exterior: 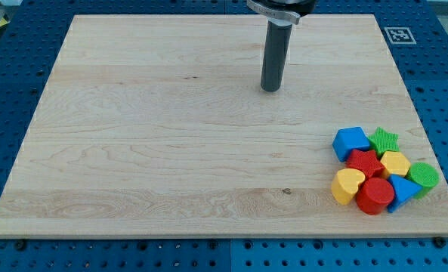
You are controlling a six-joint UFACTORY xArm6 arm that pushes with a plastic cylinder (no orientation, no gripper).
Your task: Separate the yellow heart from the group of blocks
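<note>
The desk (pixel 171 151) is a pale wooden board on a blue perforated base. The arm comes down from the view's top as an upright dark rod, my tip (pixel 271 90) resting on bare wood, well apart from the blocks; there is no gripper here to open or close. At the view's bottom right sits a tight cluster. The yellow heart (pixel 347 186) lies on its left edge, glossy and rounded, touching the red cylinder (pixel 375 196) and just below the red star (pixel 365 162) and blue cube (pixel 351 142).
</note>
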